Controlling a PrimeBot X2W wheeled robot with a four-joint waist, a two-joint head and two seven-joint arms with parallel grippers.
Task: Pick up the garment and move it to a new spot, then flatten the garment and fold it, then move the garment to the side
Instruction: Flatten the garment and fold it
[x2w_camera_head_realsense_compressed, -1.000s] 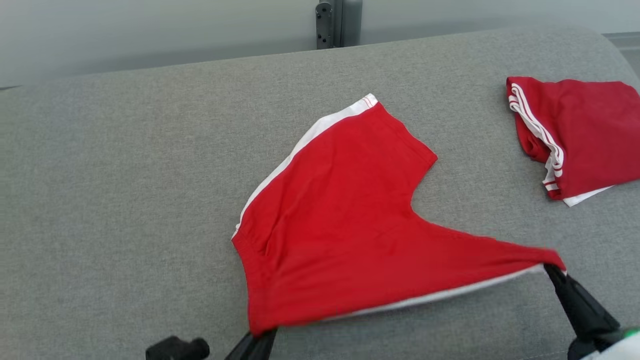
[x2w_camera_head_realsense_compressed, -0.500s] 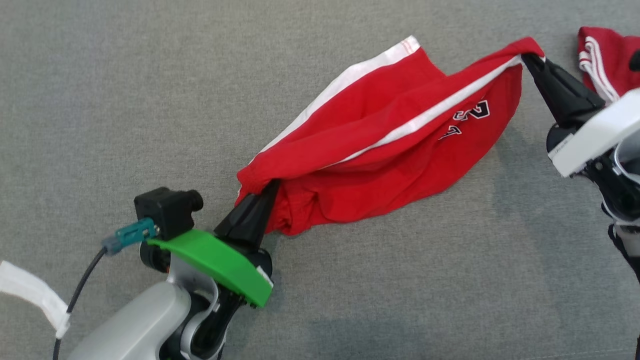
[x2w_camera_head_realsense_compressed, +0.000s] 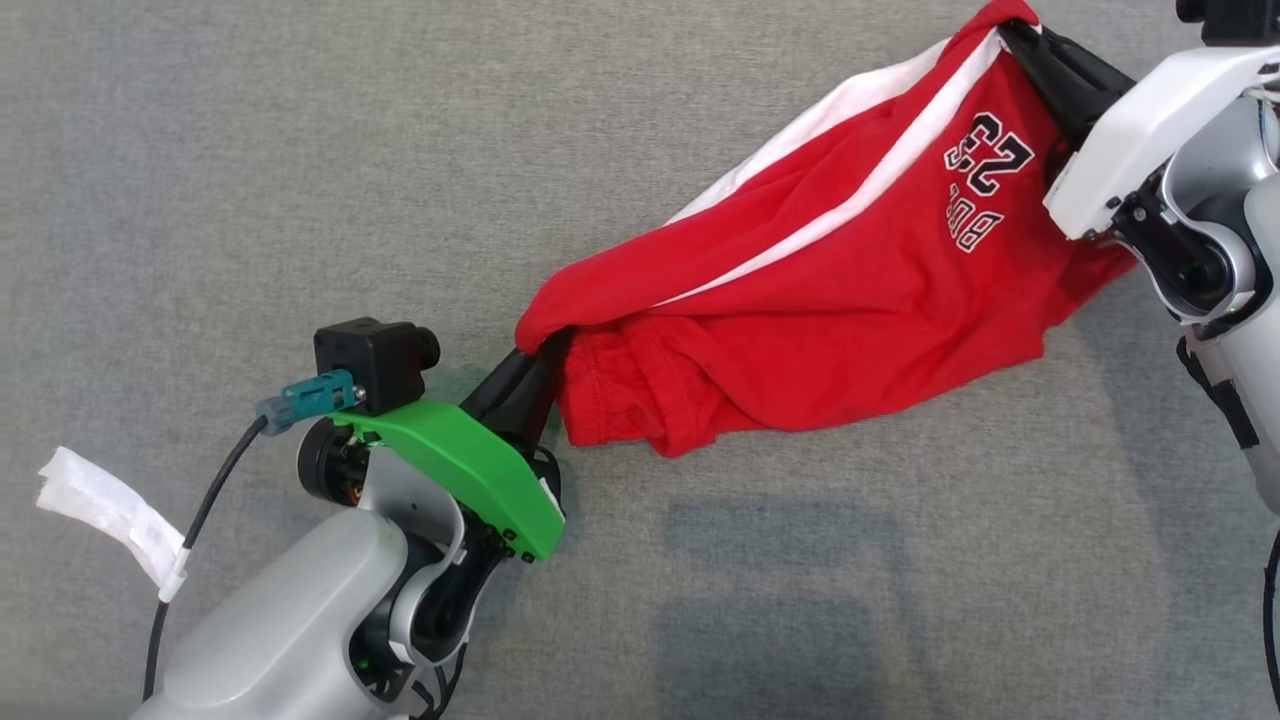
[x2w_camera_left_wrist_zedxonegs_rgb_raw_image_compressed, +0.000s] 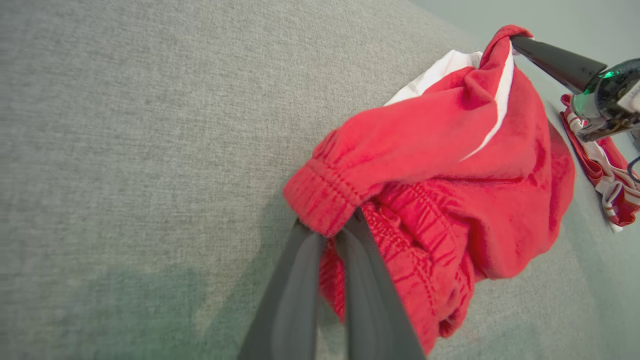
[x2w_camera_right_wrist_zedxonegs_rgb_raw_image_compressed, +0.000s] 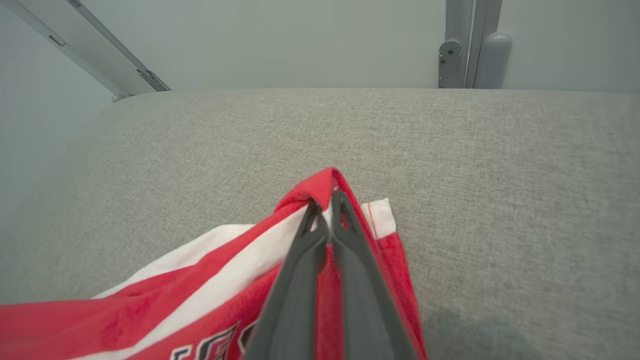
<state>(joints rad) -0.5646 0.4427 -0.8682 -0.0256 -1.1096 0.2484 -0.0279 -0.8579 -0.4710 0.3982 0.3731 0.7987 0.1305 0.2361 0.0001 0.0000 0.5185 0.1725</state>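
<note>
The garment (x2w_camera_head_realsense_compressed: 830, 300) is a pair of red shorts with white side stripes and dark lettering, doubled over on the grey cushion. My left gripper (x2w_camera_head_realsense_compressed: 545, 350) is shut on its elastic waistband (x2w_camera_left_wrist_zedxonegs_rgb_raw_image_compressed: 325, 200) at the lower left. My right gripper (x2w_camera_head_realsense_compressed: 1010, 28) is shut on a leg-hem corner (x2w_camera_right_wrist_zedxonegs_rgb_raw_image_compressed: 322, 187) at the upper right, lifted over the other leg. In the left wrist view the garment (x2w_camera_left_wrist_zedxonegs_rgb_raw_image_compressed: 450, 165) sags between my own fingers (x2w_camera_left_wrist_zedxonegs_rgb_raw_image_compressed: 295, 290) and the right gripper (x2w_camera_left_wrist_zedxonegs_rgb_raw_image_compressed: 515, 41). A white hem corner (x2w_camera_right_wrist_zedxonegs_rgb_raw_image_compressed: 380, 215) lies on the cushion below the right gripper.
The grey cushion (x2w_camera_head_realsense_compressed: 300, 150) spreads all round. A second red garment with white stripes (x2w_camera_left_wrist_zedxonegs_rgb_raw_image_compressed: 605, 175) lies folded beyond the right gripper. A metal post (x2w_camera_right_wrist_zedxonegs_rgb_raw_image_compressed: 457, 45) and a slanted rail (x2w_camera_right_wrist_zedxonegs_rgb_raw_image_compressed: 85, 47) stand behind the cushion's far edge. A white tag (x2w_camera_head_realsense_compressed: 105, 510) hangs off the left arm's cable.
The head camera tilted down. The garment went from lying flat to being folded over; my right gripper carried its leg corner up and over the other leg, exposing the lettering. The left gripper kept its hold.
</note>
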